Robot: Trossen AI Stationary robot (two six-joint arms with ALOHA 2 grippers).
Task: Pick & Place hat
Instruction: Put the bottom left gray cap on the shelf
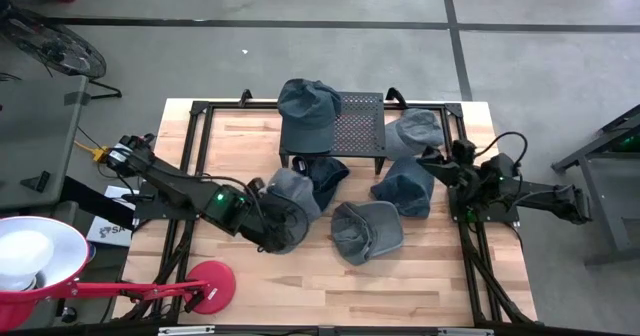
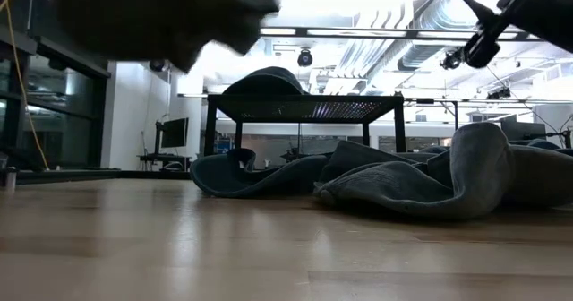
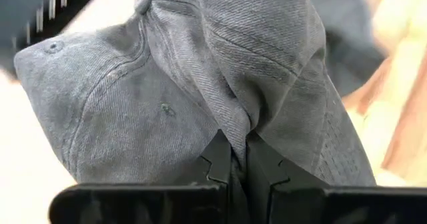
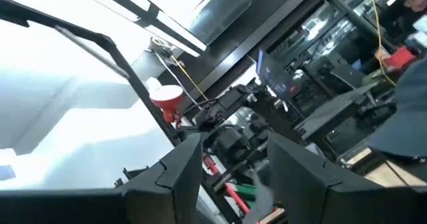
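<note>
Fabric of a grey hat (image 3: 200,84) is pinched thinly in the clenched left gripper (image 3: 239,159), lifted above the wooden table (image 1: 250,141); it may slip or snag neighbouring hats (image 1: 385,201). The right gripper (image 4: 233,161) waits released, raised at the right edge. A small rack (image 1: 355,126) stands behind; workshop beyond.

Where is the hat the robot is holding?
In the high view the held hat is left of the table's middle, pinched in the left hand, just below the black rack and beside the other hats.

grey twill cloth hat (image 3: 200,84) (matt), wood table (image 1: 250,136)
</note>
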